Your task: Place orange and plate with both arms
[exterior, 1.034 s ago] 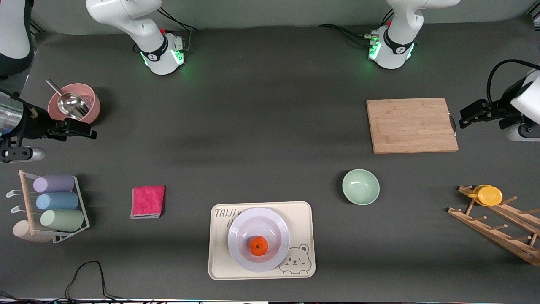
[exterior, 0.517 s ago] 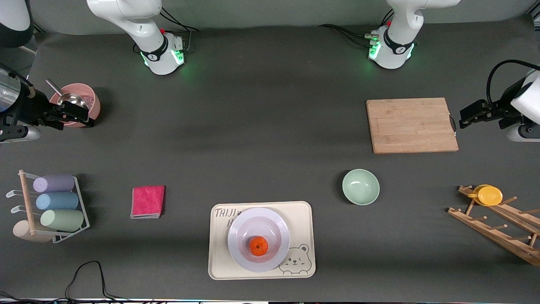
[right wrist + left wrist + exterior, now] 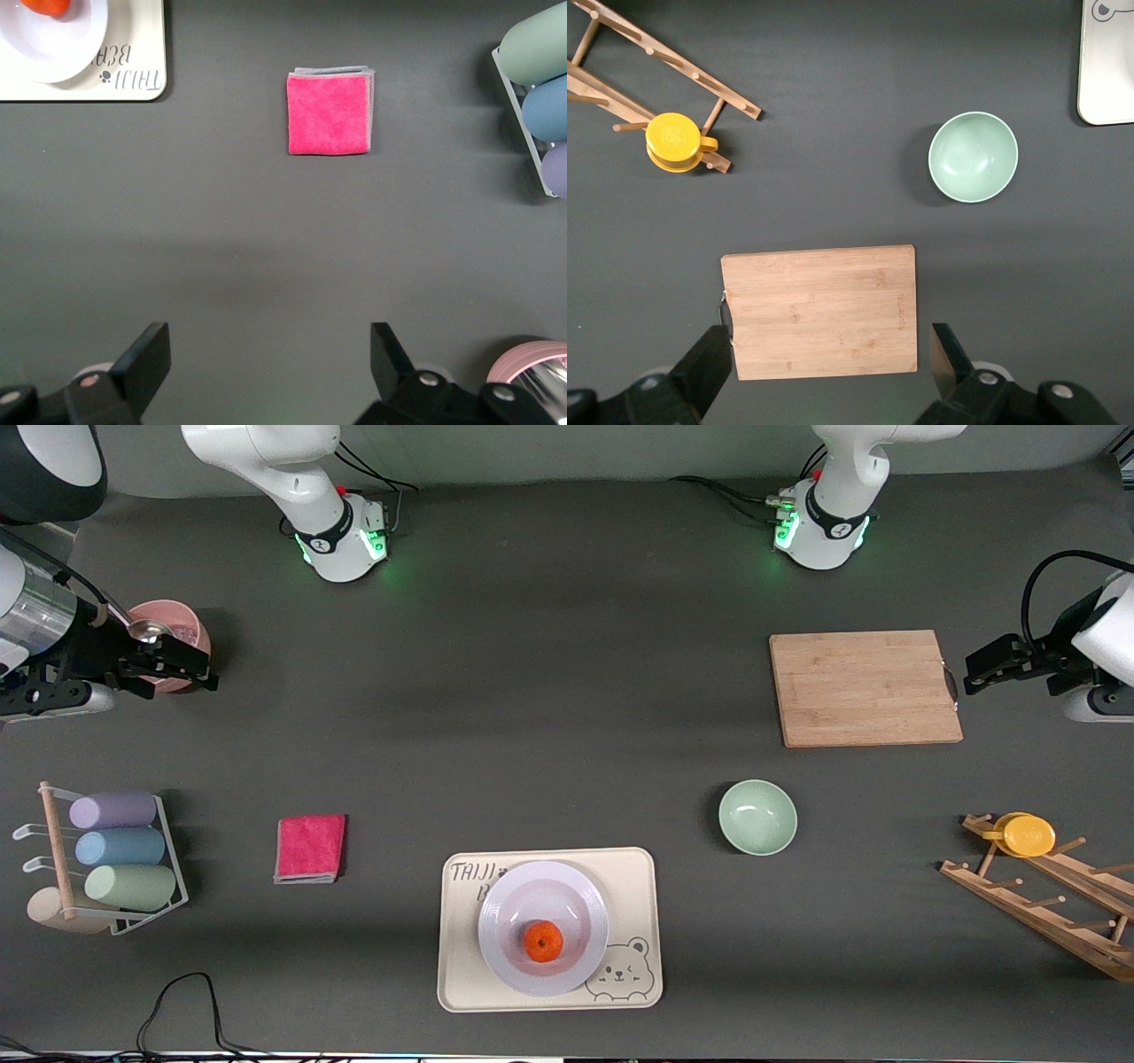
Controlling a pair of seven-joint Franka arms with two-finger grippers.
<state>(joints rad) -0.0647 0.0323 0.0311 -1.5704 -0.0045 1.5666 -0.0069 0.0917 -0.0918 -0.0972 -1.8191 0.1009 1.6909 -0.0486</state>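
The orange (image 3: 543, 942) rests in the middle of the pale lavender plate (image 3: 509, 903), which sits on a cream bear tray (image 3: 634, 875) near the front camera. In the right wrist view, only an edge of the orange (image 3: 44, 5) and part of the plate (image 3: 62, 49) show. My right gripper (image 3: 208, 671) hangs open and empty over the pink bowl's rim at the right arm's end; both fingers (image 3: 149, 352) show. My left gripper (image 3: 971, 674) hangs open and empty beside the cutting board at the left arm's end, well away from the plate, with both fingers (image 3: 713, 350) in view.
A wooden cutting board (image 3: 864, 687) and mint-green bowl (image 3: 757, 817) lie toward the left arm's end, with a wooden rack (image 3: 1045, 903) carrying a yellow cup (image 3: 1026, 835). A pink cloth (image 3: 310, 848), a wire rack of pastel cups (image 3: 124, 847) and a pink bowl (image 3: 190, 633) with a metal scoop lie toward the right arm's end.
The right gripper has swung over the pink bowl and now covers part of it. The left arm, orange and plate have not moved.
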